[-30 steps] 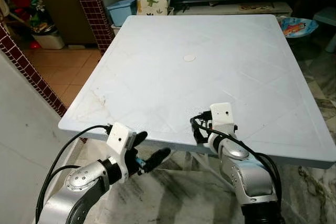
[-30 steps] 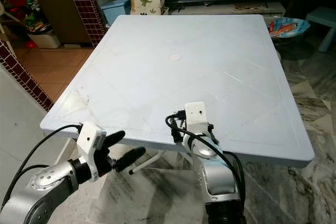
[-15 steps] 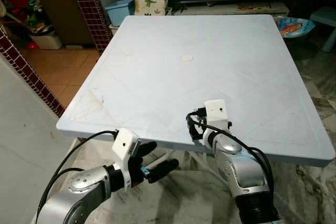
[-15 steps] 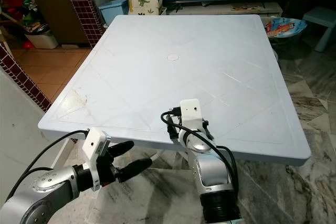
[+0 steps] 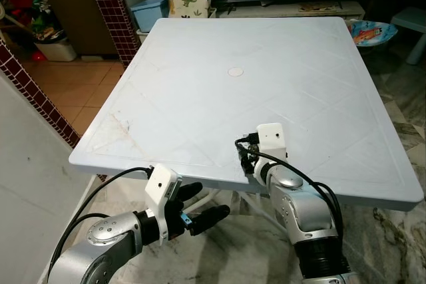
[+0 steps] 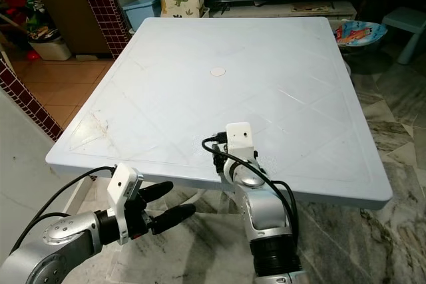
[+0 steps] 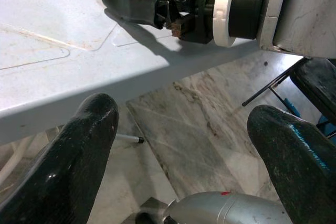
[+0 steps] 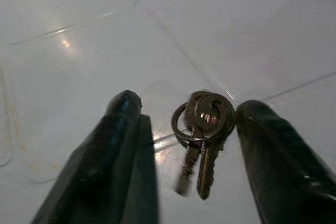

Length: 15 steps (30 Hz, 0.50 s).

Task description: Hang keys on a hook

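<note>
Right gripper (image 8: pixel 189 156) spread wide around the keys (image 8: pixel 203 129) on the white desk (image 5: pixel 266 51).
The keys lay flat between its two black fingers, touching the right-hand one, at the frame's lower centre; the left gripper (image 5: pixel 200 205), also open, hung below the desk's near edge.

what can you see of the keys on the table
The keys are two small dull brownish metal keys on one thin ring, heads overlapping. They lie flat on the white table, near its front edge by the robot, blades pointing back toward the right gripper. That gripper's jaws stand open, one black finger on each side of the keys, the right-hand one touching their heads. Only the tabletop and that finger touch them. The blades' teeth are too blurred to make out.
</note>
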### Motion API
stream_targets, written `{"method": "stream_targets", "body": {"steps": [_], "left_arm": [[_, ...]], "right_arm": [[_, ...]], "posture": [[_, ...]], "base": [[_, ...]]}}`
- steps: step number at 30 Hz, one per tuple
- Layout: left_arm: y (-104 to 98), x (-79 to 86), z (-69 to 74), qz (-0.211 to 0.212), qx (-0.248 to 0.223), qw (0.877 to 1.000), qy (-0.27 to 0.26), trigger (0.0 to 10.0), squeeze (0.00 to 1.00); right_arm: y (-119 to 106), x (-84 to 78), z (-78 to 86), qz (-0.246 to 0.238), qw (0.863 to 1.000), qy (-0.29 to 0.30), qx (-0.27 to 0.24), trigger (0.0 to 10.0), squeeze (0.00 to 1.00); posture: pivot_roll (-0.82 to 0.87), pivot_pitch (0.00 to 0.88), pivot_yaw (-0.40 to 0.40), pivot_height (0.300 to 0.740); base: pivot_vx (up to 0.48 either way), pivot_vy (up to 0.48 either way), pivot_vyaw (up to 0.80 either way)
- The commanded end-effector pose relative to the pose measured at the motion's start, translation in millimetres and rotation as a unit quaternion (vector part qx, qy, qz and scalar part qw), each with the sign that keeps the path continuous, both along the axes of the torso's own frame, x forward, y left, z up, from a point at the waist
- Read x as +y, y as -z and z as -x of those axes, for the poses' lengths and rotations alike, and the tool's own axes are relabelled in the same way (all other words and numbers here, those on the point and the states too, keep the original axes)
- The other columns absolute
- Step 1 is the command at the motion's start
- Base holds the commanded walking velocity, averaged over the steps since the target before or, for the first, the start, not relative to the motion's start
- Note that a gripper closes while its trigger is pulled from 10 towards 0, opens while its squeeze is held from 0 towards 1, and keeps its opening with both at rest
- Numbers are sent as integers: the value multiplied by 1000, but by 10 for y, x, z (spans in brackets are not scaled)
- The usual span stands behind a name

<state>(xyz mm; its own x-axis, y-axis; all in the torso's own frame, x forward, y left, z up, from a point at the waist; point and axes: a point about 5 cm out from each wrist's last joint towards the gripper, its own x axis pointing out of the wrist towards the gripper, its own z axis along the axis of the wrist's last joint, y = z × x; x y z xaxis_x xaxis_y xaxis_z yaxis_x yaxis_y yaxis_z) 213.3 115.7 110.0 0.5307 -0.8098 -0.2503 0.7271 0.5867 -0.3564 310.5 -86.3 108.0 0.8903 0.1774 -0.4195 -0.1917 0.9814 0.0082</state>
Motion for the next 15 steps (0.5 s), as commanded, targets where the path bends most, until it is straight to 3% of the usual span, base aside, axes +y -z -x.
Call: {"method": "stream_targets", "body": {"steps": [1,15], "left_arm": [[-20,4,20,-5,-1,1000,5,10000,0],[-14,0,17,-9,0,1000,5,10000,0]], "right_arm": [[70,128,78,-9,999,-26,24,0,0],[79,43,89,11,999,-19,37,0,0]], "posture": [[32,60,88,740],[29,60,88,740]], "base": [[0,0,0],[0,0,0]]}}
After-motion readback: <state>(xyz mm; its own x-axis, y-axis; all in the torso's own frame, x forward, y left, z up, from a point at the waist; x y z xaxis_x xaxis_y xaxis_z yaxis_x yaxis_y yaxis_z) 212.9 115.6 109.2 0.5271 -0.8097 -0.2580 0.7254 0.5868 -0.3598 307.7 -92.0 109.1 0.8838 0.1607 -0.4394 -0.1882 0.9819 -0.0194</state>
